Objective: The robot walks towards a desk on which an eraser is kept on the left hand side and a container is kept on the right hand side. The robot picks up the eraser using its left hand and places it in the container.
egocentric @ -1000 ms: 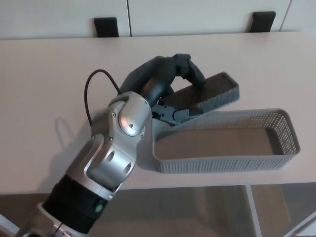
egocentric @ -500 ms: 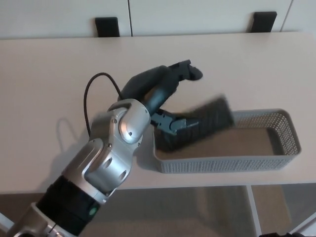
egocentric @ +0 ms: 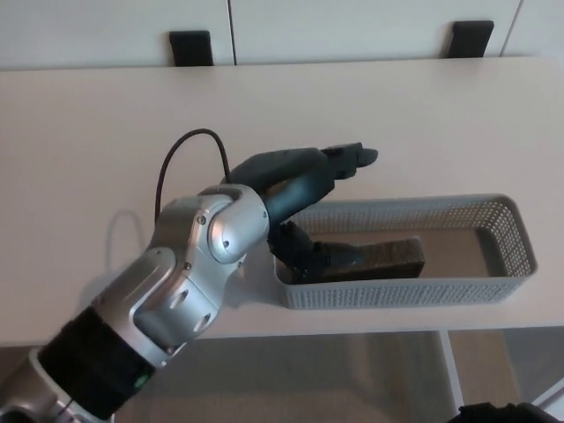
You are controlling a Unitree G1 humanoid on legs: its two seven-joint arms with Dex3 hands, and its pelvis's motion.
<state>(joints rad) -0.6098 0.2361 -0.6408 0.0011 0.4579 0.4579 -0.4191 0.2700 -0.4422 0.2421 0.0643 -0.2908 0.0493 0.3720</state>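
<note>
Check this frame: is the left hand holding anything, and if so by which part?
Nothing is held. The left hand is open above the container's left end, and the eraser lies flat on the container floor, apart from the fingers.

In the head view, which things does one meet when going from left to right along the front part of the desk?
Silver forearm of the robot's left arm → black left hand, fingers apart → dark rectangular eraser lying inside the container → right end wall of the grey mesh plastic container.
</note>
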